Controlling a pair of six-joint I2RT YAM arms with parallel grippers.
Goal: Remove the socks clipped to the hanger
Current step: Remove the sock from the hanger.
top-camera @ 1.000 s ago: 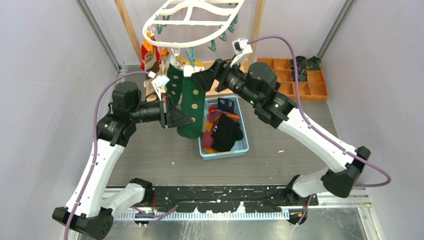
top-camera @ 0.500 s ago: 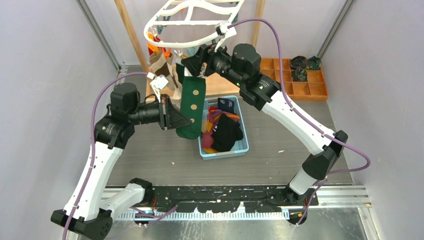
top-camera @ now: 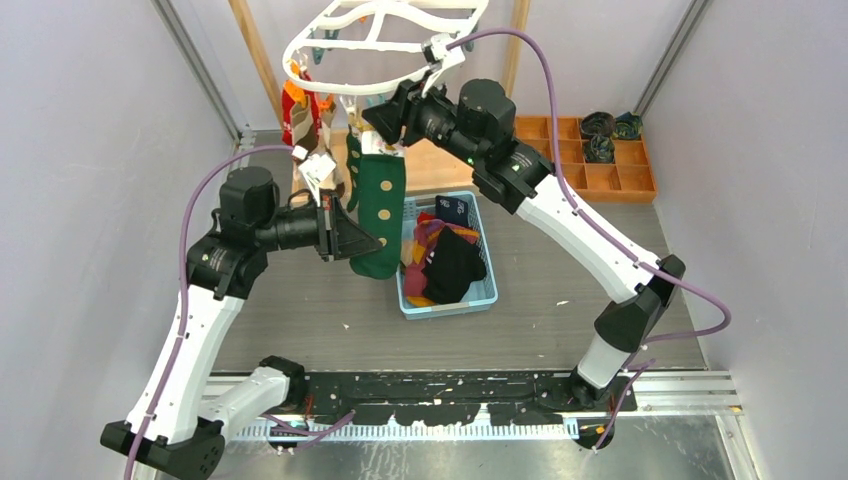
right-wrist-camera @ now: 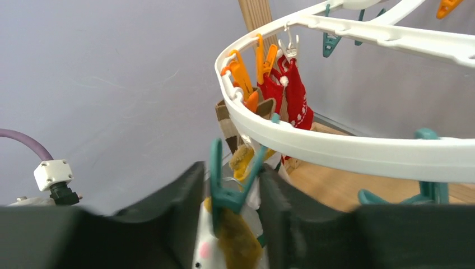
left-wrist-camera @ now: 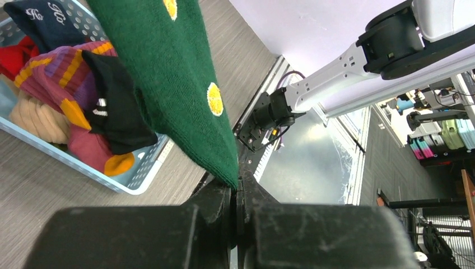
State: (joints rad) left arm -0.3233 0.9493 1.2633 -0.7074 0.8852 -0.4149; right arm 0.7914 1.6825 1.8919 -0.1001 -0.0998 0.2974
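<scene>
The white oval hanger (top-camera: 350,45) hangs at the top centre, with red patterned socks (top-camera: 297,110) clipped at its left. A dark green sock with yellow dots (top-camera: 378,200) hangs from it. My left gripper (top-camera: 357,243) is shut on that sock's lower end, which the left wrist view shows pinched between the jaws (left-wrist-camera: 236,188). My right gripper (top-camera: 385,120) is open at the sock's top. In the right wrist view its fingers (right-wrist-camera: 185,207) straddle a teal clip (right-wrist-camera: 231,188) that holds the green sock by its mustard and white top (right-wrist-camera: 224,241), under the hanger rim (right-wrist-camera: 336,148).
A light blue basket (top-camera: 445,308) with several removed socks (top-camera: 450,260) stands under the hanger and also shows in the left wrist view (left-wrist-camera: 140,182). An orange compartment tray (top-camera: 600,165) sits at the back right. A wooden post (top-camera: 255,60) and a wooden base (top-camera: 440,170) stand behind.
My right arm has swung left and up to the hanger's rim, bringing its fingers around the teal clip. The hanger has swayed. My left gripper has kept its hold on the green sock.
</scene>
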